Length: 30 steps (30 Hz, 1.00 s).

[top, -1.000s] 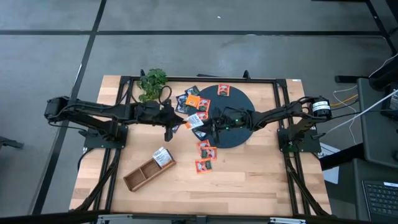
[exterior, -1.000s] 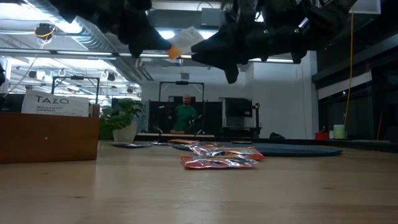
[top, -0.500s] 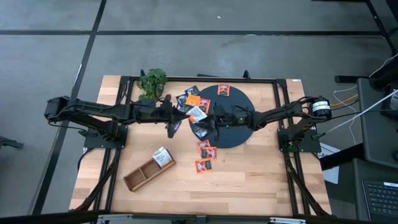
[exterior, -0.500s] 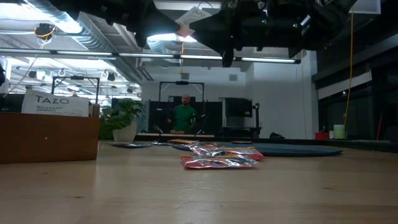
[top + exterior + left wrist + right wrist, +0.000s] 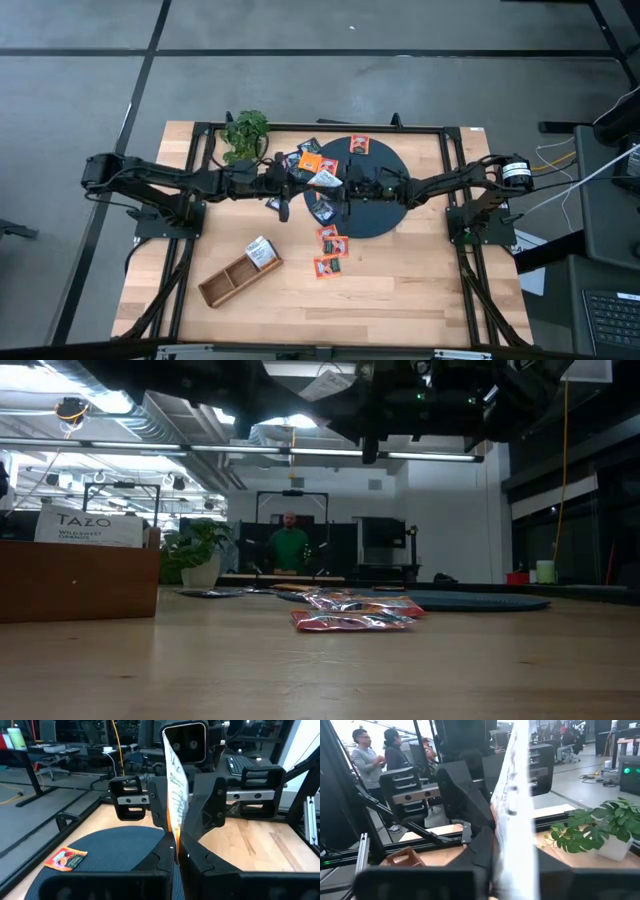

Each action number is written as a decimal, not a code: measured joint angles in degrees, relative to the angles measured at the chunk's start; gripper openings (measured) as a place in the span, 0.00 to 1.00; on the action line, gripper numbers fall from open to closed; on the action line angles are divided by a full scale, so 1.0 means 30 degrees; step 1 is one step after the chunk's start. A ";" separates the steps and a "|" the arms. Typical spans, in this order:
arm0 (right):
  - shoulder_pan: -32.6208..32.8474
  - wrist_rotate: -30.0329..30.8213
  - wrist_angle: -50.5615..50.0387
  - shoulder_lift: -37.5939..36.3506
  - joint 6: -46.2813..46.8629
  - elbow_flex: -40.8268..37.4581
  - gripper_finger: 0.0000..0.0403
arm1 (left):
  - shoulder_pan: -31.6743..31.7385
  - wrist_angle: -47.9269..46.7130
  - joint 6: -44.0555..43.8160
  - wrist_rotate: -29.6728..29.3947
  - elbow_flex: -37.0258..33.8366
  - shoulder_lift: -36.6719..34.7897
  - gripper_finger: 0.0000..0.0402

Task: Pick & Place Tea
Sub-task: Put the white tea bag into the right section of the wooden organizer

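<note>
Tea sachets lie scattered mid-surface: several on and beside the dark disc (image 5: 365,187), two red ones (image 5: 330,252) on bare wood nearer the front edge. Wooden surface (image 5: 420,280) largest; on it also the wooden compartment tray (image 5: 232,279) with one TAZO sachet (image 5: 262,251) standing in its end, and the potted plant (image 5: 245,132) at the far edge.

Both arms meet over the disc's left rim, well above the surface. Left tool (image 5: 175,851): fingers together, clamped on the lower edge of a white-and-orange sachet (image 5: 176,795), held upright on edge. Right tool (image 5: 512,865): faces the left one head-on; its fingers sit on either side of the same sachet, which fills its wrist view as a blurred white strip. Cannot tell whether the right tool has actually pinched it or merely brackets it.

Step in hand, by my reading: a mid-air handover of one sachet between the arms. Next move likely calls for one tool to have a firm pinch before the other lets go, then carry toward the tray. Risk: thin sachet slipping or twisting if both release unevenly.
</note>
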 joint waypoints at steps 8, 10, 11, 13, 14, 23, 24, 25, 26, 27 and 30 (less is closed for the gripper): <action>-0.0015 0.0063 -0.0310 -0.0011 0.0044 0.0105 0.07 | 0.0000 -0.0269 0.0350 0.0094 0.0000 -0.0422 0.05; -0.0007 0.0075 -0.0471 -0.0015 0.0057 0.0098 0.06 | 0.0000 -0.0546 0.0547 0.0180 0.0000 -0.0422 0.06; -0.0007 0.0060 -0.0598 -0.0015 0.0041 0.0098 0.05 | 0.0000 -0.0700 0.0569 0.0194 0.0000 -0.0427 0.06; -0.0008 -0.0088 -0.0811 -0.0015 0.0030 0.0091 0.04 | 0.0000 -0.1055 0.0554 0.0189 0.0000 -0.0444 0.05; -0.0012 -0.0122 -0.0937 -0.0015 0.0040 0.0083 0.04 | 0.0000 -0.1263 0.0554 0.0187 0.0000 -0.0453 0.05; -0.0013 -0.0222 -0.3040 0.0000 0.0579 0.0018 0.04 | 0.0015 -0.4073 0.0290 -0.0005 0.0000 -0.1661 0.11; -0.0007 -0.0251 -0.3278 0.0000 0.0623 0.0018 0.04 | 0.0015 -0.4301 0.0262 0.0000 0.0000 -0.1910 0.12; -0.0007 -0.0422 -0.3465 0.0000 0.0655 0.0018 0.04 | 0.0015 -0.4484 0.0139 0.0007 0.0000 -0.2138 0.13; -0.0007 -0.0611 -0.3624 0.0000 0.0683 0.0018 0.04 | 0.0015 -0.4607 -0.0010 0.0007 0.0000 -0.2355 0.13; -0.0007 -0.0805 -0.3754 0.0000 0.0739 0.0018 0.04 | 0.0049 -0.4629 -0.0262 0.0022 0.0000 -0.2548 0.14; -0.0007 -0.1078 -0.4568 0.0000 0.1107 0.0018 0.04 | 0.0459 -0.4910 -0.1368 0.1061 0.0089 -0.2870 0.15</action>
